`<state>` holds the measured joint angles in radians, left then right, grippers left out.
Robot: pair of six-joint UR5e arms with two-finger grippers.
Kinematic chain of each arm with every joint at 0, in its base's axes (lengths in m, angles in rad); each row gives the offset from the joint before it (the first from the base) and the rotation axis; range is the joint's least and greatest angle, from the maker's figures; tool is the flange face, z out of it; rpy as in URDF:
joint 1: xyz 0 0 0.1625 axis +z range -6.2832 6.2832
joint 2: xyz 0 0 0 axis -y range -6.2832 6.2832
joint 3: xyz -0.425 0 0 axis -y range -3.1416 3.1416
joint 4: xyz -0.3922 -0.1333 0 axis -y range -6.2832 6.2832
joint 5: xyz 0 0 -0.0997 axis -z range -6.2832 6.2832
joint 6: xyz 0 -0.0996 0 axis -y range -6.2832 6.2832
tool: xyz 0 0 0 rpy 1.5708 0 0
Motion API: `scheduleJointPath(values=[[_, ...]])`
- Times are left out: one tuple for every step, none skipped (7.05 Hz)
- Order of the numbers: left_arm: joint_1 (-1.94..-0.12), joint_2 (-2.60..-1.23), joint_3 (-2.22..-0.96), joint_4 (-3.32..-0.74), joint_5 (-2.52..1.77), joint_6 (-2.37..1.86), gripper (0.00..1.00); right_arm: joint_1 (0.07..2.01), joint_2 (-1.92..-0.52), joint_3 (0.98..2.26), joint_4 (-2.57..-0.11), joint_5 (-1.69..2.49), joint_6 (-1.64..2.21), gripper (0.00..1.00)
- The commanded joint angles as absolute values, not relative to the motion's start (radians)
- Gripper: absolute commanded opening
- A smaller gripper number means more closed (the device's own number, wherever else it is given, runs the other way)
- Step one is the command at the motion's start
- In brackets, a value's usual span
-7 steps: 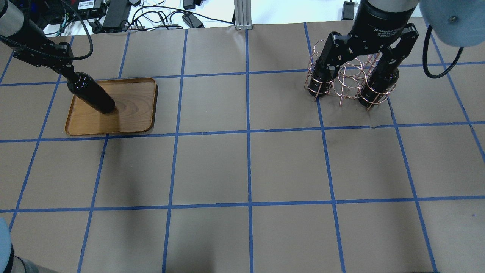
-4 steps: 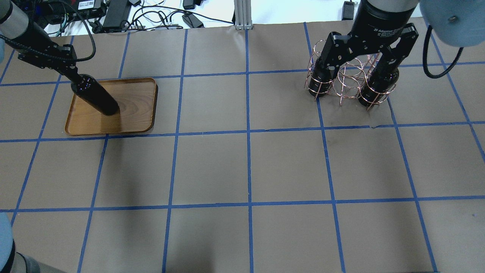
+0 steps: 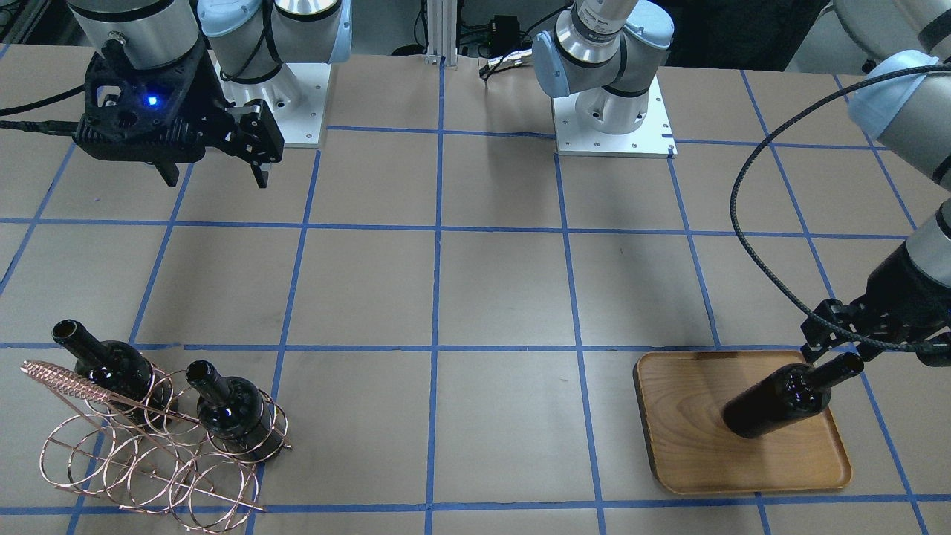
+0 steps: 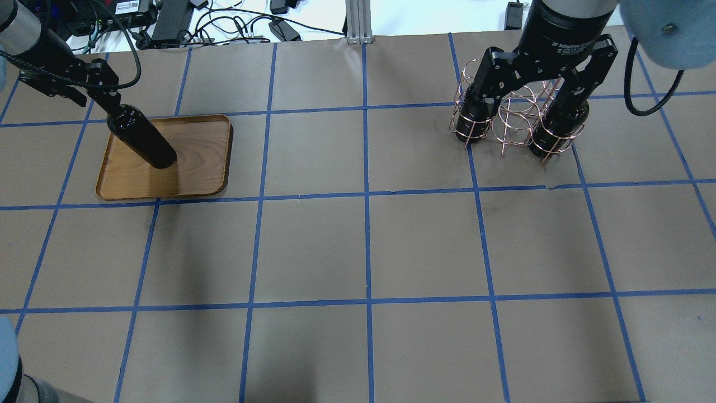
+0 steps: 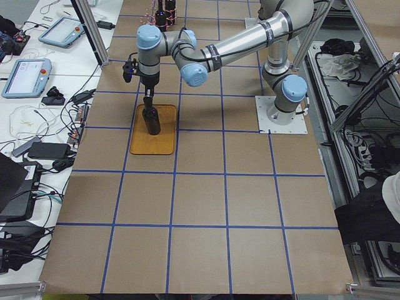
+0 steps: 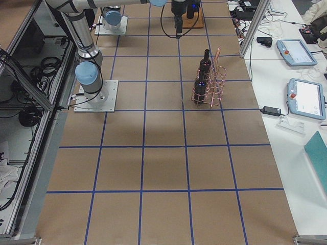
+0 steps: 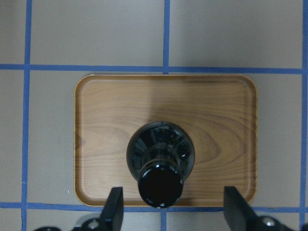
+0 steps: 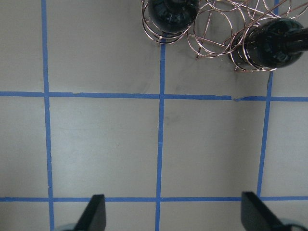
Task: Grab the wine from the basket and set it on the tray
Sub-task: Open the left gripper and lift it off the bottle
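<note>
One wine bottle [image 4: 140,137] stands on the wooden tray [image 4: 196,162] at the table's left; it also shows in the front-facing view [image 3: 780,405]. My left gripper [image 7: 174,192] is open, its fingers [image 7: 115,207] spread wide on either side of the bottle's mouth without touching it. Two more wine bottles [image 3: 111,364] [image 3: 238,409] stand in the copper wire basket [image 3: 148,453] at the far right. My right gripper [image 3: 214,178] is open and empty, held high above the table on the near side of the basket [image 4: 517,120].
Brown paper with a blue tape grid covers the table [image 4: 363,246]. Cables and power bricks [image 4: 168,22] lie past the far edge. The two arm bases [image 3: 609,111] stand on white plates at the robot's side.
My left gripper's fingers have spread apart off the bottle's neck. The bottle's top has shifted slightly and it stays on the tray. The right arm has not moved.
</note>
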<state>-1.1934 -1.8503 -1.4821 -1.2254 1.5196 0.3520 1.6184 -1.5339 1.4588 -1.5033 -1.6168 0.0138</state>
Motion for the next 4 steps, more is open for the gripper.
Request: scheduleJointPath(values=[[-1.270,-1.754,-1.453,-1.344,1.534,0.324,1.00,1.618,-1.534,1.459,-1.503,-1.617,0.014,1.00],[-1.307,-1.688,-1.421,-1.447,1.537,0.304,1.00,1.618,-1.534,1.459,-1.503,-1.617,0.014,1.00],[-1.354,-1.621,-1.407,-1.510,1.523,0.217,1.00,1.618,-1.534,1.459,-1.503,-1.617,0.015,1.00],[-1.421,-1.586,-1.414,-1.523,1.531,0.143,1.00,1.618,-1.534,1.459,-1.503,-1.617,0.015,1.00]])
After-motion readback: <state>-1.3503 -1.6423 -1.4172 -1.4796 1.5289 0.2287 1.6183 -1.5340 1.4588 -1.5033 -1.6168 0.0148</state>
